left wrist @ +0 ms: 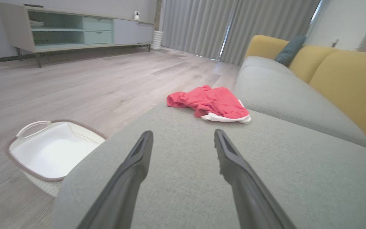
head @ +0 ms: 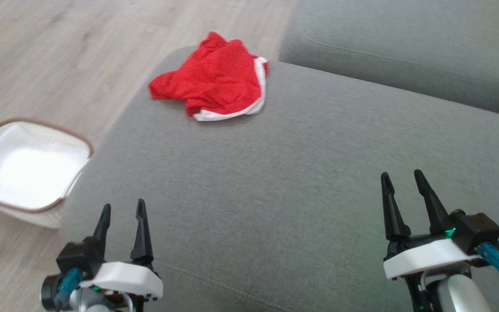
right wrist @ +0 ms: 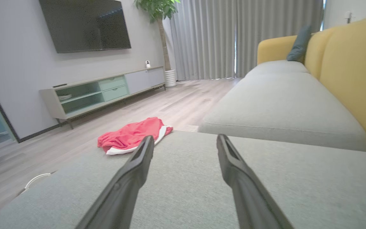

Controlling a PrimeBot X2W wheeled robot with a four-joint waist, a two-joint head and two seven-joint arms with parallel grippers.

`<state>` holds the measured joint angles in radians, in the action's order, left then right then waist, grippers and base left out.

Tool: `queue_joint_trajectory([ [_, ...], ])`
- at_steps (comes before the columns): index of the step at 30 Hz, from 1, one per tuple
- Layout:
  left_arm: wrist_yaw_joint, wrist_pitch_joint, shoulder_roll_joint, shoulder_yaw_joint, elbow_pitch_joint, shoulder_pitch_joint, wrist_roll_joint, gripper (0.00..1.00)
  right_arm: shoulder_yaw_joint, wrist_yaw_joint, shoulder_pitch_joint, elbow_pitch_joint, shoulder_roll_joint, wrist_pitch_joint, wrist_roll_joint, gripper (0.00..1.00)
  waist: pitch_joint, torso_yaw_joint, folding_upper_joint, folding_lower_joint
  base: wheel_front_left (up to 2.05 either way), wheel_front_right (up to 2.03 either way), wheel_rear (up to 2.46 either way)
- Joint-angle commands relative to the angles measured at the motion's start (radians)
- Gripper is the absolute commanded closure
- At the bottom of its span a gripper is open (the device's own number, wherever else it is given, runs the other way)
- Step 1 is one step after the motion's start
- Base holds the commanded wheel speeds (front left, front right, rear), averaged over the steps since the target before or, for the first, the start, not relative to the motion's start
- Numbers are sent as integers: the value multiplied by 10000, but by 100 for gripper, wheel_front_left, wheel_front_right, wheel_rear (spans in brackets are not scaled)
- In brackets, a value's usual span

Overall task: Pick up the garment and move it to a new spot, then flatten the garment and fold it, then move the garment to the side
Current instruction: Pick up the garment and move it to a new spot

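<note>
The left hand (head: 123,203) (left wrist: 183,131) and the right hand (head: 402,173) (right wrist: 185,136) hover over the near end of the grey sofa cushion (head: 275,173). Each has its two dark fingers spread wide, holding nothing and touching nothing. The left hand is by the cushion's left edge and the right hand is toward its right side.

The garment (head: 215,80) (left wrist: 213,101) (right wrist: 132,135), red with a white border, lies crumpled at the far end of the same cushion, near its rounded far-left corner and well apart from both hands. Bare grey fabric stretches between the hands and the garment.

Past the cushion's far right edge sits a second grey seat (head: 405,47), backed by yellow rests (left wrist: 345,82) with a teal pillow (left wrist: 289,49).

Left of the cushion, on the wooden floor (head: 59,56), stands a white basket (head: 46,125) (left wrist: 84,140) with a brown rim and a handle. Its white inside shows down to the bottom.
</note>
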<state>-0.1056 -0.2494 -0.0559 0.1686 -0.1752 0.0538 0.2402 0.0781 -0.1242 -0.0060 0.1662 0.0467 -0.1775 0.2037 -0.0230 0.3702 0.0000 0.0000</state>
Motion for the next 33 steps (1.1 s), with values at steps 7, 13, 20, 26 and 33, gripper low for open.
queue_joint_trajectory([
  [7,1,-124,-88,-552,415,-290,-58,0,392,-65,-258,-316,35,-136,30,0,-70,816,0,0,0,0,0],
  [13,20,-124,-86,-669,468,-214,-51,0,457,-65,-289,-316,35,-103,-23,0,-48,832,0,0,0,0,0],
  [20,28,-124,-195,-858,685,-289,-67,0,430,-65,-401,-539,35,42,-200,0,389,492,0,0,0,0,0],
  [26,186,-93,-781,-1015,890,-1553,-314,0,264,-65,-1047,-1070,35,317,-676,0,1483,-152,0,0,0,0,0],
  [33,733,765,-1969,-974,246,-4773,-779,0,204,-65,-1906,-1696,35,642,-1171,0,3106,-1188,0,0,0,0,0],
])
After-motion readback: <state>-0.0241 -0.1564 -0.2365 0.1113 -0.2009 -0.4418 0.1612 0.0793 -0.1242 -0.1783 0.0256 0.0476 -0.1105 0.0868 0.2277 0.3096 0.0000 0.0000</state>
